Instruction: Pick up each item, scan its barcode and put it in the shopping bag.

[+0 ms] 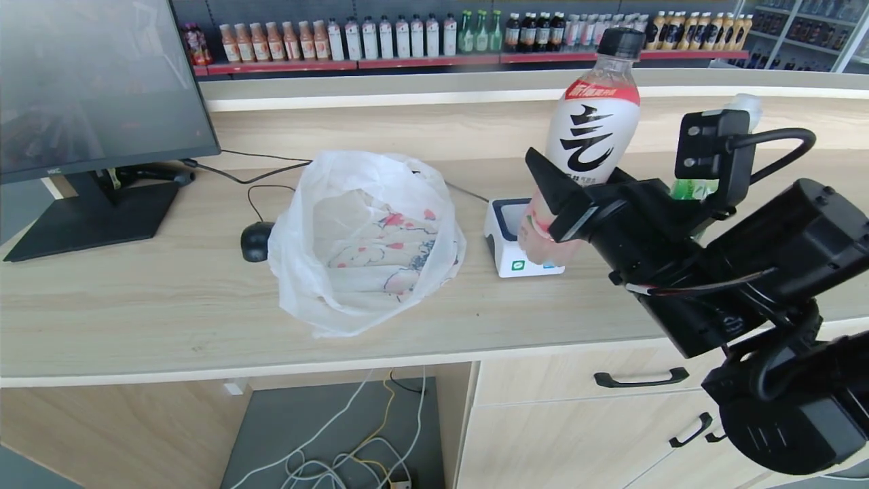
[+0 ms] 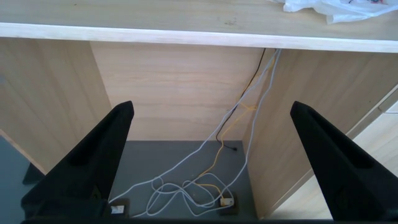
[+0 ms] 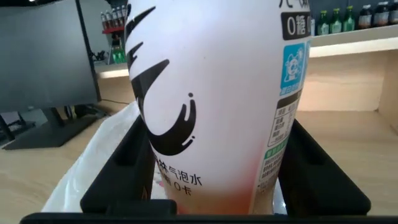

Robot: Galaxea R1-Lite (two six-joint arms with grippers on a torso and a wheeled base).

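Observation:
A white-labelled drink bottle (image 1: 592,129) with a black cap stands upright in my right gripper (image 1: 567,204), which is shut on its lower half. The bottle (image 3: 217,99) hangs just above and in front of the small white barcode scanner (image 1: 506,238) on the counter. The white plastic shopping bag (image 1: 366,238) lies open on the counter left of the scanner, with a red-printed package inside. My left gripper (image 2: 211,168) is open in front of the counter edge, facing the cable space under the desk.
A monitor (image 1: 95,88) on a black stand sits at the counter's left, with a black mouse (image 1: 256,241) beside the bag. Another bottle with a green label (image 1: 692,187) stands behind my right arm. Drawers (image 1: 638,380) are below the counter.

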